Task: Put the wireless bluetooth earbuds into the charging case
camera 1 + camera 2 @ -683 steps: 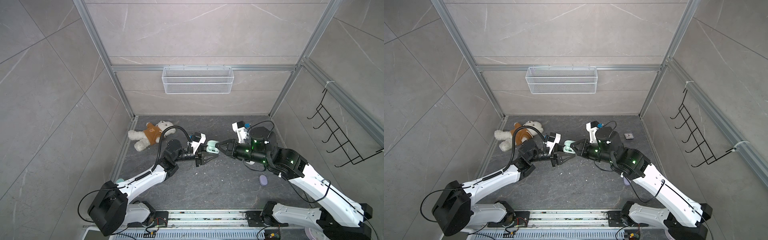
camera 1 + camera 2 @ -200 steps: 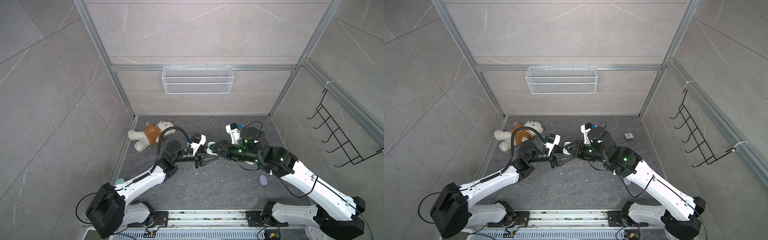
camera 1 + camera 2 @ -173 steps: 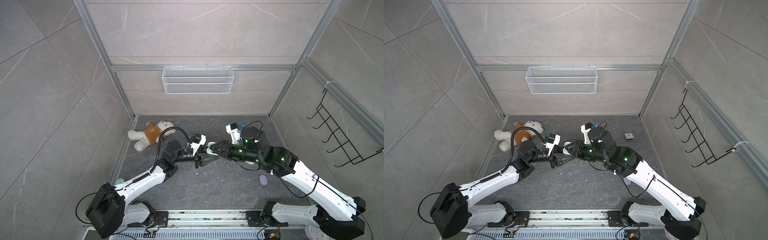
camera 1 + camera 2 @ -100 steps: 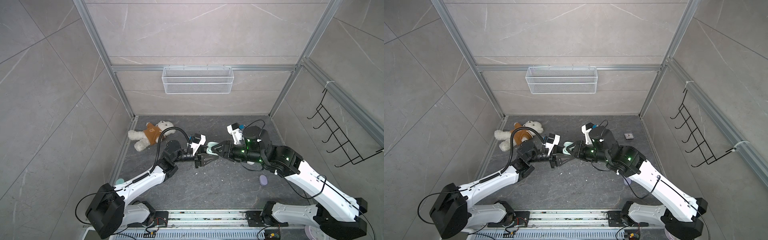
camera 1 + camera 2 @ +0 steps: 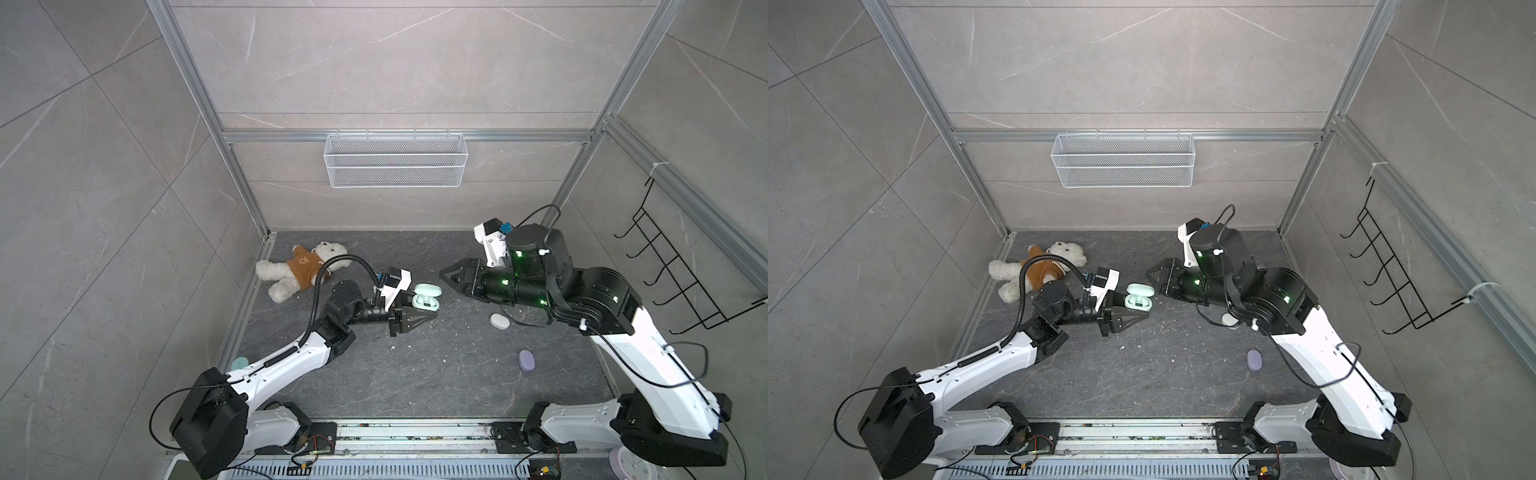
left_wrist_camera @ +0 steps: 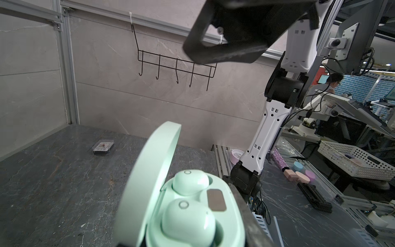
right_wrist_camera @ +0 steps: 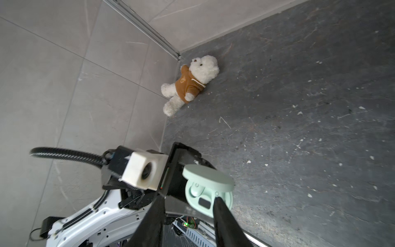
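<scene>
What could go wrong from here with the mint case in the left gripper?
The lid of the charging case stands open, with both earbuds only seated in their wells, so tilting by the left gripper could spill them. The right gripper hangs open close by; pressing the lid shut off-centre might lever the case from that grip.

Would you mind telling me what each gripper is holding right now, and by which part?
The left gripper grips the open charging case by its lower half, lid free. The right gripper holds nothing.
</scene>
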### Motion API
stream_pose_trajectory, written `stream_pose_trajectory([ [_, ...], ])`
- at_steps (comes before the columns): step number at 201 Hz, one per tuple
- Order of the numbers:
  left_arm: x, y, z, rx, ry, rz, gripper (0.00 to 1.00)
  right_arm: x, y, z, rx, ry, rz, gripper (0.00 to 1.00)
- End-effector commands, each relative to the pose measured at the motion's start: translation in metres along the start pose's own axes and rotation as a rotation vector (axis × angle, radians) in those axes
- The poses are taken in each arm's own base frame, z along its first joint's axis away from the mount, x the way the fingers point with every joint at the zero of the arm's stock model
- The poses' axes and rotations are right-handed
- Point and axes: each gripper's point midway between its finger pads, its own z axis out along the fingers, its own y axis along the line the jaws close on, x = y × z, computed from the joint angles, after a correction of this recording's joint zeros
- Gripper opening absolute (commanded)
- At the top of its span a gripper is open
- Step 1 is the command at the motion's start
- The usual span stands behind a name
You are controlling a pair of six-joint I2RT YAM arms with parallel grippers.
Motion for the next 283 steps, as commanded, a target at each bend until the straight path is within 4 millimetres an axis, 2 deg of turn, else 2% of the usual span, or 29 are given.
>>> stream_pose_trajectory([
  [1,-0.029,-0.015,-0.003,0.031,-0.058,0.102,0.33,0.003,-0.021,0.018,0.1,0.054,-0.036,0.39],
  [31,-0.029,-0.014,-0.003,0.029,-0.058,0.106,0.33,0.013,-0.014,0.037,0.071,0.138,-0.046,0.37],
  [62,-0.029,-0.013,-0.004,0.019,-0.055,0.112,0.33,0.031,-0.003,0.031,0.034,0.179,-0.054,0.36],
  [87,-0.029,-0.011,-0.003,0.016,-0.053,0.112,0.33,0.051,-0.005,0.026,0.057,0.226,-0.065,0.35],
  [113,-0.029,-0.011,-0.003,0.015,-0.053,0.111,0.33,0.066,-0.013,0.029,0.102,0.283,-0.07,0.37],
  [134,-0.028,-0.011,-0.003,0.013,-0.044,0.113,0.33,0.065,-0.018,0.028,0.138,0.276,-0.05,0.42],
  [151,-0.023,-0.01,-0.003,0.008,-0.017,0.118,0.33,0.059,-0.02,0.027,0.152,0.271,-0.008,0.61],
  [171,-0.018,-0.01,-0.003,0.006,0.0,0.125,0.33,0.06,-0.023,0.03,0.16,0.295,0.05,0.71],
  [204,-0.014,-0.012,-0.002,0.007,0.026,0.154,0.33,0.068,-0.016,0.042,0.078,0.353,0.111,0.75],
  [253,-0.01,-0.015,-0.001,0.011,0.048,0.168,0.33,0.077,-0.013,0.051,0.085,0.428,0.105,0.77],
  [283,-0.011,-0.015,-0.001,0.009,0.048,0.175,0.33,0.083,-0.018,0.057,0.113,0.462,0.1,0.76],
])
